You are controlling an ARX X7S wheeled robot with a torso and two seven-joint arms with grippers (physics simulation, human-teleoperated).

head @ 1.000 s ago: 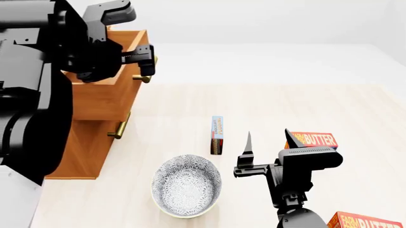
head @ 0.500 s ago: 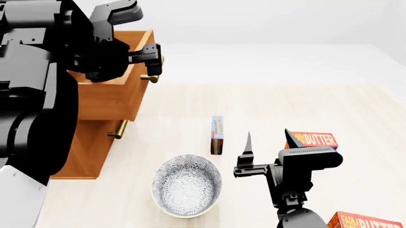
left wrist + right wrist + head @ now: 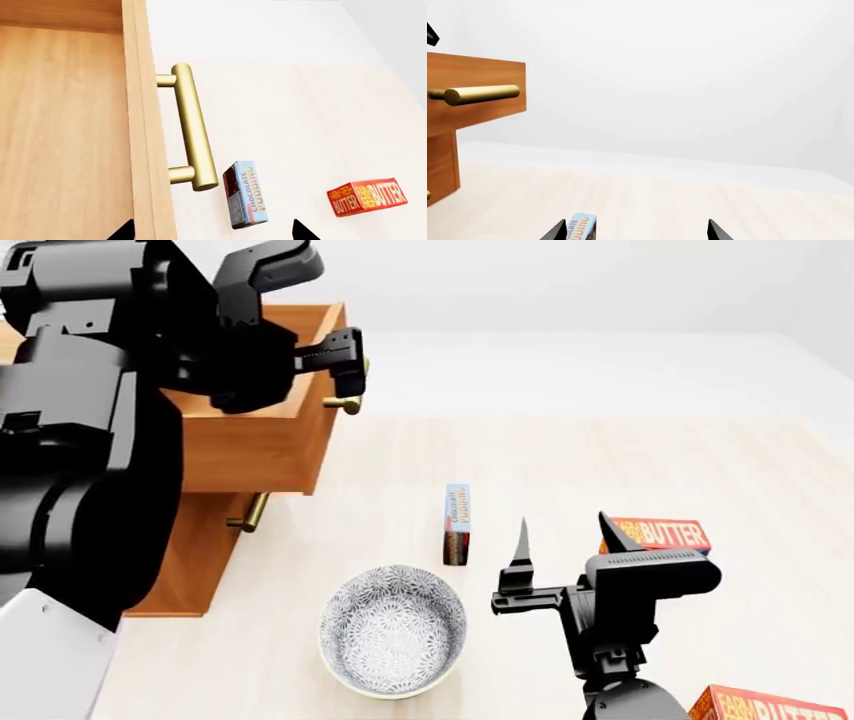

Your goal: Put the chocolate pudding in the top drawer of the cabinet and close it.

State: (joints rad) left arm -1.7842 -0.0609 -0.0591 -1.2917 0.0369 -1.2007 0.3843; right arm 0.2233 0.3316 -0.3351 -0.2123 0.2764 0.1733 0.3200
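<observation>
Pale wood-grain floor [image 3: 627, 470] under everything, plain white walls behind, no other furniture.

Cabinet [image 3: 187, 560] stands at head view's left, honey-brown; much of it is blocked by the black left arm. Top drawer [image 3: 260, 445] is pulled out, sticking forward over the lower drawer front, whose brass handle [image 3: 250, 512] shows below. Top drawer's brass bar handle [image 3: 193, 135] is clear in the left wrist view; in the head view it is mostly hidden behind the left gripper [image 3: 350, 368]. Drawer interior: only a strip of bare wood bottom visible in the left wrist view, the rest cut off or covered by the arm, contents cannot be told.

Left gripper sits at the handle, fingers spread either side of it, not clamped; only two dark fingertips show in its wrist view.

Chocolate pudding [image 3: 458, 524] stands on edge on the floor, apart from the cabinet, just beyond the patterned bowl [image 3: 394, 630]. Bowl looks empty inside.

Right gripper [image 3: 561, 555] hovers beside the pudding, jaws wide apart, holding nothing. Its wrist view cuts the pudding [image 3: 579, 227] off at the frame edge.

Butter box [image 3: 661, 534] lies behind the right gripper, partly hidden; a second butter box [image 3: 767, 705] is cropped at the corner.
</observation>
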